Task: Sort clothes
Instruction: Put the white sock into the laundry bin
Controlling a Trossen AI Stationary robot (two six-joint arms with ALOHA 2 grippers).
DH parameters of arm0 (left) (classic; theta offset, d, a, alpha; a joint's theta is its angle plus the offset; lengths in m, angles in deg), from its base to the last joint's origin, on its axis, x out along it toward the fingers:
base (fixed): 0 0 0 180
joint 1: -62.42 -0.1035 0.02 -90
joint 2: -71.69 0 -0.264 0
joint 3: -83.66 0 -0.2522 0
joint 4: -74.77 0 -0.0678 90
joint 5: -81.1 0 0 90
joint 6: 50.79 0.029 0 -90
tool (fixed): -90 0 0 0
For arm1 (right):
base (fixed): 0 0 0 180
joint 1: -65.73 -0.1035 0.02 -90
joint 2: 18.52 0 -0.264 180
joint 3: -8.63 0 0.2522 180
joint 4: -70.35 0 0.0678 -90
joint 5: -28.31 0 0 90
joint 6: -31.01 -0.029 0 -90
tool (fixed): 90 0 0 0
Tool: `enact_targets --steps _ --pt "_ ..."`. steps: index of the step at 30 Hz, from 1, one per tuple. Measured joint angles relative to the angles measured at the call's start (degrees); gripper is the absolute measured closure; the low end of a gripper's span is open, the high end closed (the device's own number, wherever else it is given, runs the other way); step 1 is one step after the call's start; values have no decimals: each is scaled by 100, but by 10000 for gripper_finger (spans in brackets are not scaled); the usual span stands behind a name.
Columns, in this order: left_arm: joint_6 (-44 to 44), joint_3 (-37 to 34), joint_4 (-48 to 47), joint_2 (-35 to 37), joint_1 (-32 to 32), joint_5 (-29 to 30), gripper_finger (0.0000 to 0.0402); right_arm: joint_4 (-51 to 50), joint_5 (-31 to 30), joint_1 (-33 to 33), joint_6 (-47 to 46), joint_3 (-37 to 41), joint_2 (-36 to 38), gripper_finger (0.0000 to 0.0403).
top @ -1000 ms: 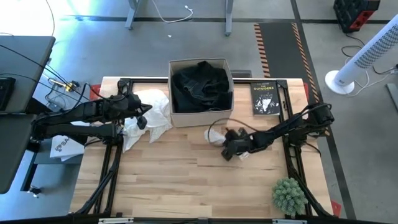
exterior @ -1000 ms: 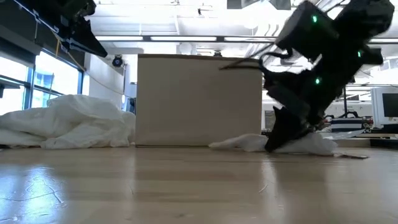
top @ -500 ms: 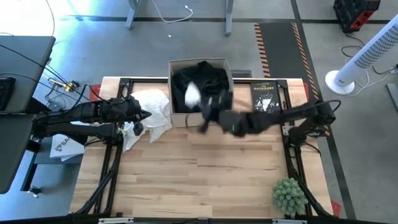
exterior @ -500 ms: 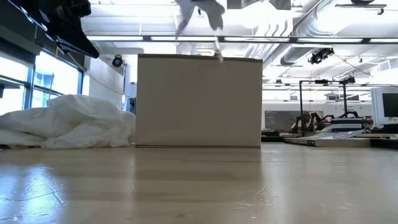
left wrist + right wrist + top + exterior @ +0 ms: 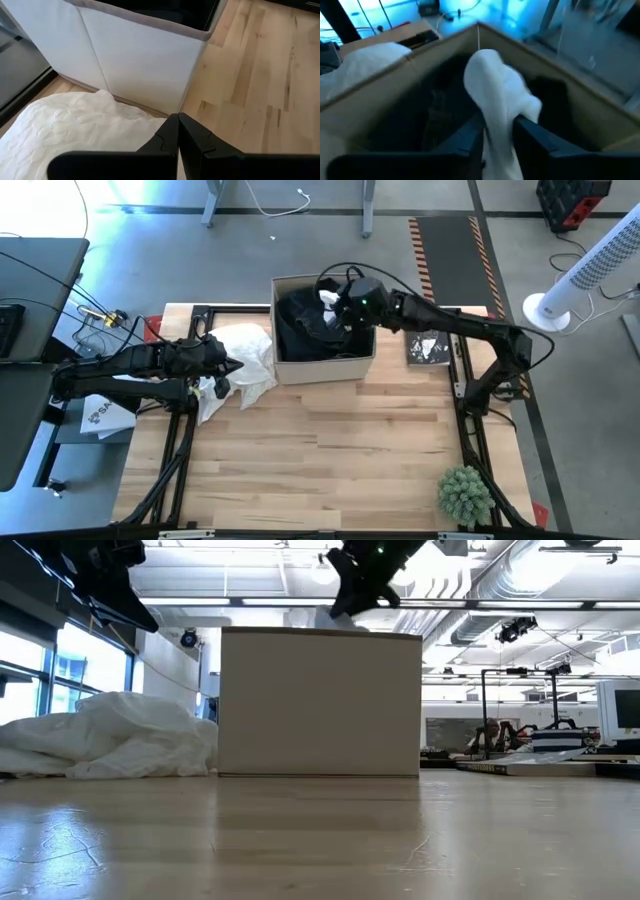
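Observation:
A white fabric box stands at the table's far middle with black clothes inside. My right gripper is above the box's far right part, shut on a small white garment; the garment also shows in the right wrist view and over the box's top edge in the low view. A pile of white clothes lies on the table left of the box. My left gripper is shut and empty, in the air above that pile. My right gripper pinches the white garment between its two fingers, which come from above and from the table's right. The bunched cloth stands out past the fingertips over the open box, clear of the table. Which part it has, and how many layers, I cannot tell.
A black paperback book lies right of the box. A small green plant stands at the near right corner. The near half of the wooden table is bare. The box's walls stand high above the tabletop.
My right gripper has lifted the white garment off the table near the box's right front corner. It has swung up and toward the far edge, and now holds the garment over the box. The garment is clear of the table.

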Motion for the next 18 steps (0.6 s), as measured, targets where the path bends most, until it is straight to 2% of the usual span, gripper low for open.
enact_targets --steps 5,9,13,18 --pt "-77 0 -45 0 -2 224 401 26 368 11 -164 -2 55 261" --pt "-306 0 -193 -7 -2 719 401 157 268 -235 41 -6 60 253" --pt "-649 0 -287 -79 -2 1195 401 83 -616 -597 341 -6 14 252" --pt "-912 0 -378 -334 -13 1564 385 982 -2395 -1403 2061 -6 13 251"
